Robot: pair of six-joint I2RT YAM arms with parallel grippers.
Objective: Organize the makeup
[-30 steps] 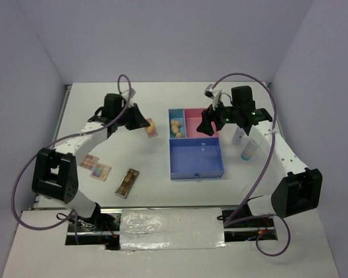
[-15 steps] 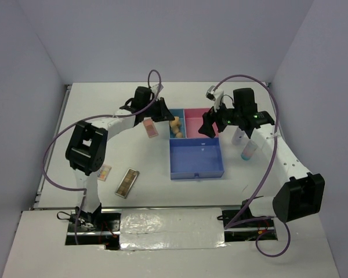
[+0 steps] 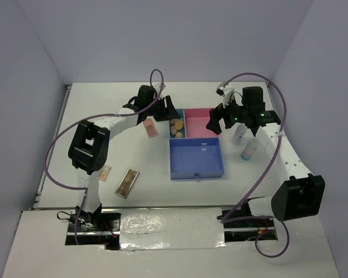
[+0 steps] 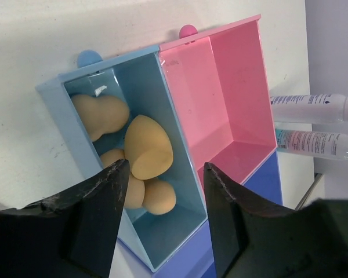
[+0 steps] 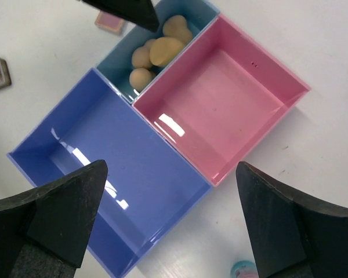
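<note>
Several beige sponges (image 4: 148, 147) lie piled in the tray's light-blue compartment (image 3: 176, 127). My left gripper (image 4: 166, 168) hovers just over them, open, with nothing between its fingers; from above it (image 3: 166, 113) sits at that compartment's far-left corner. My right gripper (image 5: 171, 168) stands wide open and empty above the seam of the pink and big blue compartments, at the tray's right (image 3: 216, 124). A pink palette (image 3: 151, 128) lies left of the tray. A brown palette (image 3: 127, 182) and a multicolour one (image 3: 105, 172) lie nearer. The gradient bottle (image 3: 249, 149) and white tube (image 3: 238, 136) lie right of the tray.
The tray has an empty pink compartment (image 5: 220, 92) and an empty large blue one (image 3: 197, 159). My left arm's forearm stretches across the table's left half. White walls close in the back and both sides.
My left gripper carried a sponge from the left to the light-blue compartment and opened; the sponge now lies on the pile. My right gripper opened wider and drifted slightly right.
</note>
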